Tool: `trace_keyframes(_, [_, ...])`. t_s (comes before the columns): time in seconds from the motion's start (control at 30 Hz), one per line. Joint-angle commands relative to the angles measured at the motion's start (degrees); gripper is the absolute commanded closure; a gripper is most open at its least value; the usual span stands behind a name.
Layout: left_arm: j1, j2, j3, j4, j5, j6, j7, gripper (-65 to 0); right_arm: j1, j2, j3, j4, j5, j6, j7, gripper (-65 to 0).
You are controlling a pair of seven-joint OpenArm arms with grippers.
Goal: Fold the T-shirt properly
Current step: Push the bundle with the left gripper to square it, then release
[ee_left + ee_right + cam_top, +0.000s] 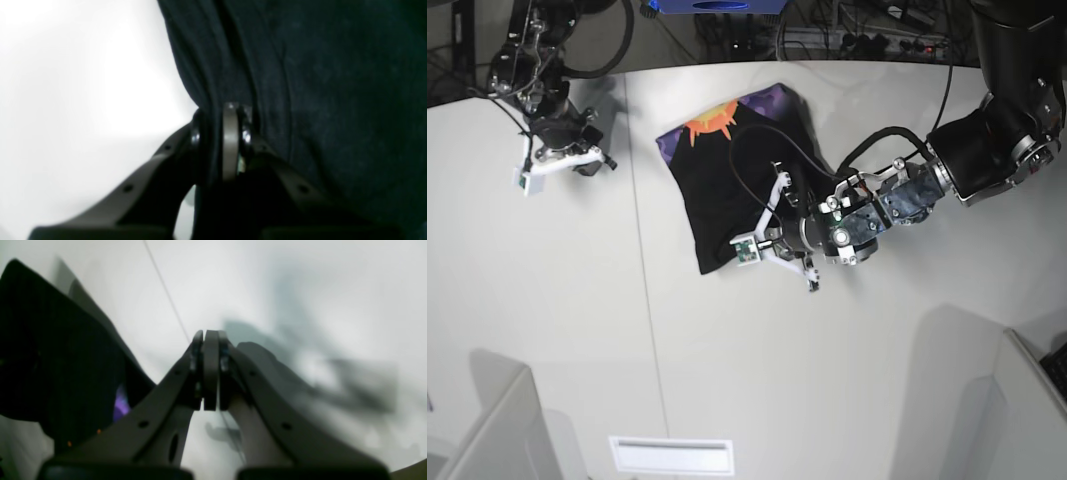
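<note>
T-shirt (pixel 727 190): black cloth, lying partly folded on the white table (pixel 627 350), toward the far edge and a little right of the middle in the base view; its far end shows the orange sun and purple print face up, the near part is plain black. A dark cable lies in a loop across the plain part. In my left wrist view the shirt (pixel 317 100) fills the right half as dark creased cloth against the bright tabletop. Left gripper (pixel 779 228): mine, raised well above the table at the shirt's near right part, its two fingers nearly together and pinching a fold of the black cloth; the left wrist view shows that gripper (pixel 217 140) with the cloth drawn in between the fingertips. Right gripper (pixel 577 158): mine, well apart from the shirt, near the table's far left corner in the base view, holding nothing. In the right wrist view its fingers (pixel 208 370) are pressed flat together with no cloth between, bare tabletop ahead, and a corner of the shirt (pixel 60 373) with a speck of purple at the left edge. Table: white, with a thin seam line running from far to near left of the shirt.
</note>
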Motion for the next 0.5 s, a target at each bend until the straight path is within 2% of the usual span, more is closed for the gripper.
trace_keyframes(0.0, [-2.2,-0.1,0.4,0.7,0.6,-1.1,-2.3,0.0,0.0,-0.8,0.2,1.1,0.4,0.3,0.7,0.0])
trace_keyframes(0.27, [0.8,1.4,1.0,-3.4,23.4,-13.0,-9.7,0.0,-0.4,-1.4,0.2,1.1,0.4,0.2,0.6,0.0])
trace_keyframes(0.37, [2.0,2.1,-0.1,-3.5,26.3,-15.7,-11.0,0.0,-0.4,-1.4,0.2,1.1,0.4,0.1,0.6,0.0])
trace_keyframes(0.47, [3.0,5.0,-2.8,-3.9,26.5,-16.4,-11.0,0.0,-0.4,-1.4,0.2,1.1,0.4,0.1,0.6,0.0])
